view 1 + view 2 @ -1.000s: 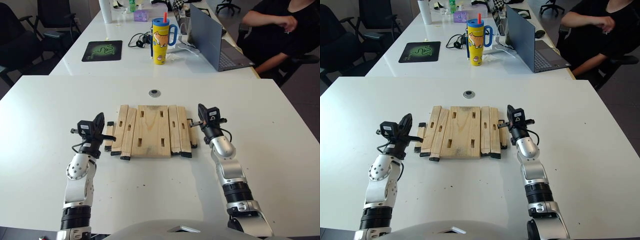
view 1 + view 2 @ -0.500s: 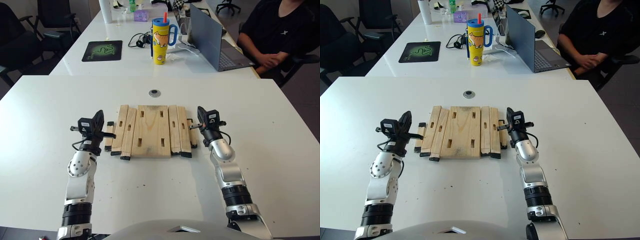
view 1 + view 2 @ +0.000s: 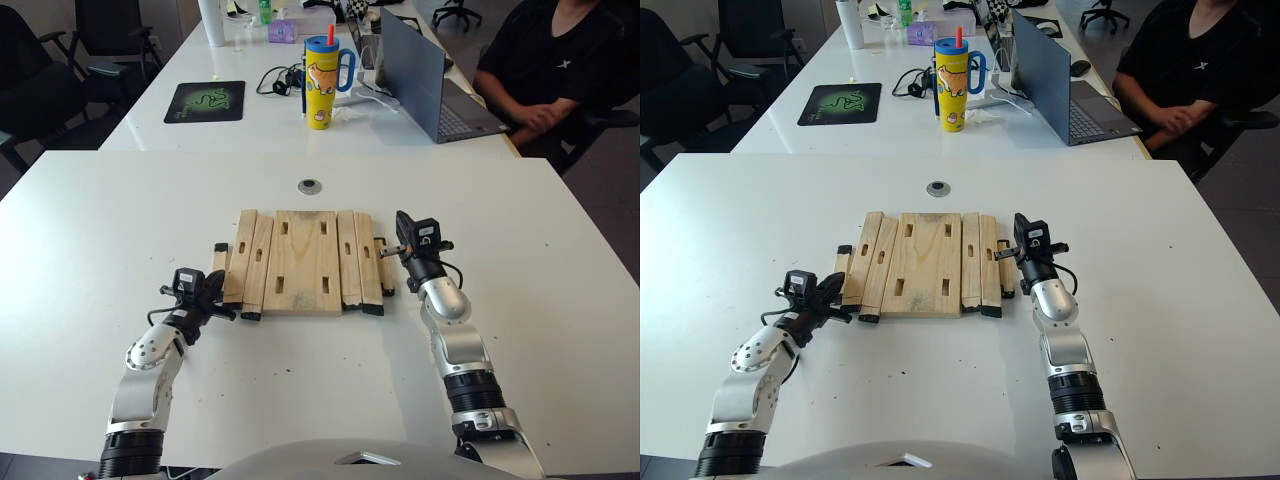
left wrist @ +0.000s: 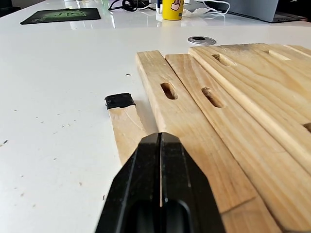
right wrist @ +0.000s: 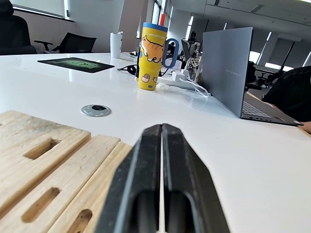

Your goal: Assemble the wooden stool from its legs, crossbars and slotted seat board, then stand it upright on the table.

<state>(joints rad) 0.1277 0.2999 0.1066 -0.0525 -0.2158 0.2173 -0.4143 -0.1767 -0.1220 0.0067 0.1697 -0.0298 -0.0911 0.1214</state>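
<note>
The white desk (image 3: pixel 520 230) is glossy and flecked with small dark specks, most of them on its near half. On its left side the left end effector (image 4: pixel 160 138) is low over the surface, its two fingers pressed flat together on nothing. Its tip is at the near end of a short crossbar (image 3: pixel 217 265) with a black cap (whether it touches the wood I cannot tell).

The stool lies unassembled, all its parts flat and side by side. Right of that crossbar come two slotted left legs (image 3: pixel 250 258), then the wide seat board (image 3: pixel 305 260) with its four slots in the middle. After it come two right legs (image 3: pixel 358 258) and a second crossbar (image 3: pixel 386 268). Just beside this last piece is the right end effector (image 5: pixel 162 128), also shut tight and empty.

A round metal grommet (image 3: pixel 310 185) sits in the desk beyond the boards. A second desk behind carries a dark mouse pad (image 3: pixel 204 101), a cable bundle (image 3: pixel 280 78), a yellow tumbler (image 3: pixel 320 85) and an open laptop (image 3: pixel 425 80). Black office chairs (image 3: pixel 110 35) stand at far left.
</note>
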